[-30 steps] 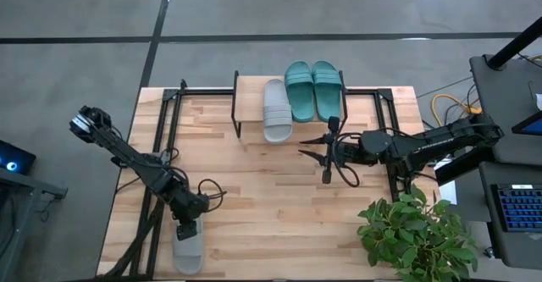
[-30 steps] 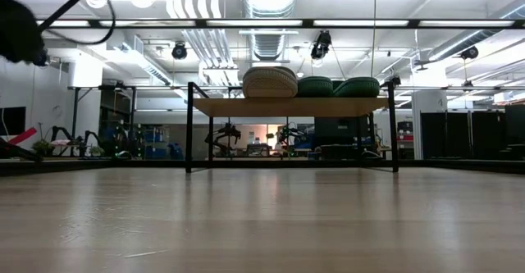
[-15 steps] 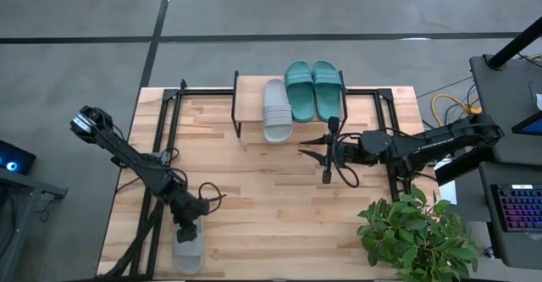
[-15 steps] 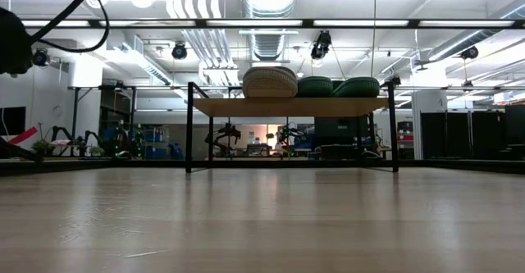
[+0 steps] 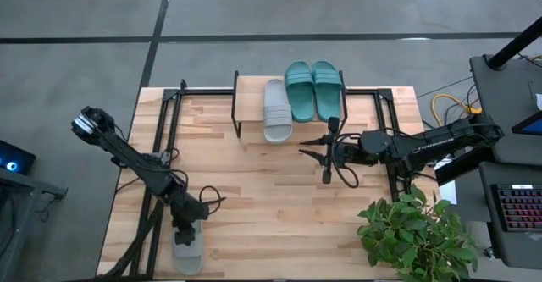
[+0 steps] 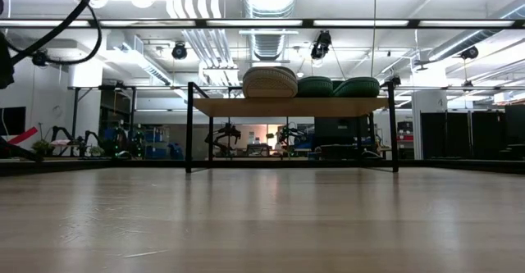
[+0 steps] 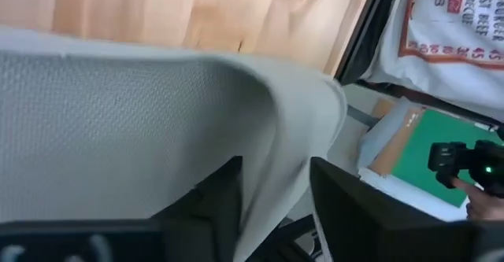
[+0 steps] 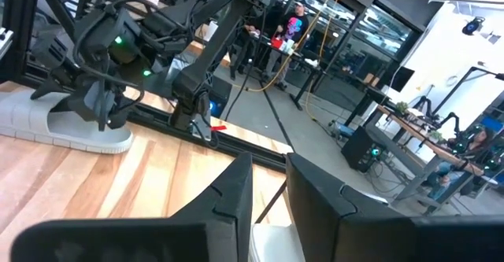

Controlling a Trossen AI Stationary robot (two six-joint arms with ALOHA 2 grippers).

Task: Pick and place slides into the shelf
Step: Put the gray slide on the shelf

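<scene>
One light grey slide (image 5: 188,257) lies flat on the table near its near-left corner, also seen in the right wrist view (image 8: 67,128). My left gripper (image 5: 187,231) stands over its far end, not yet shut on it. The shelf (image 5: 254,104) stands at the table's far edge and carries another grey slide (image 5: 277,111) and the teal pair (image 5: 313,90). In the low view these slides rest soles down on the plank (image 6: 291,106). My right gripper (image 5: 306,149) waits above the table right of centre, narrowly open and holding nothing. My left gripper has the grey slide's raised edge (image 7: 276,167) between its two open fingers (image 7: 216,203). It comes from above, pointing down, at the slide's end toward the table's far side. The slide lies flat with its sole on the table.
Black metal frame rails run along the table's left (image 5: 165,138) and right (image 5: 391,113) sides. A potted plant (image 5: 415,231) stands at the near right corner. Bare wood lies between the shelf and the near edge. People show in the room beyond (image 8: 295,22).
My left gripper has moved a little toward the table's near edge and down onto the grey slide's far end. The slide has stayed where it was. My right arm has kept still.
</scene>
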